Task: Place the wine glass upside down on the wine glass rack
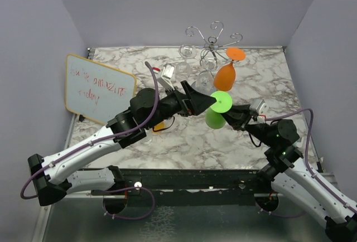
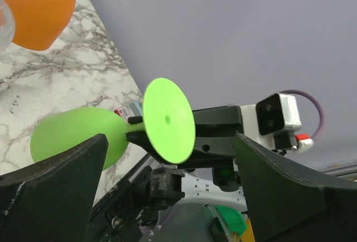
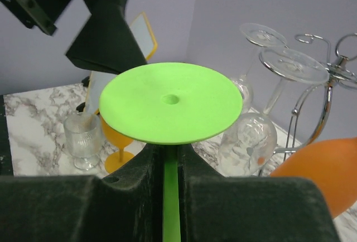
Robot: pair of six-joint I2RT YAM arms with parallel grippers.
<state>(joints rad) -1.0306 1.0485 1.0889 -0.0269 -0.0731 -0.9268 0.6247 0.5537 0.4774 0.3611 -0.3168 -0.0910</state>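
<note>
The green wine glass (image 1: 216, 111) is held in the air over the middle of the table, tilted, with its foot (image 1: 222, 101) up and its bowl down. My right gripper (image 1: 230, 115) is shut on its stem (image 3: 170, 197), just under the foot (image 3: 170, 101). My left gripper (image 1: 202, 101) is open, and its fingertips are just short of the green foot (image 2: 169, 120). The chrome wine glass rack (image 1: 212, 40) stands at the back, past the glass. An orange glass (image 1: 225, 76) and clear glasses (image 1: 188, 51) hang on it.
A whiteboard (image 1: 99, 88) leans at the left wall. A yellow goblet (image 3: 117, 141) and a ribbed clear tumbler (image 3: 81, 141) stand on the marble table (image 1: 262, 83) under my left arm. Purple walls close in three sides.
</note>
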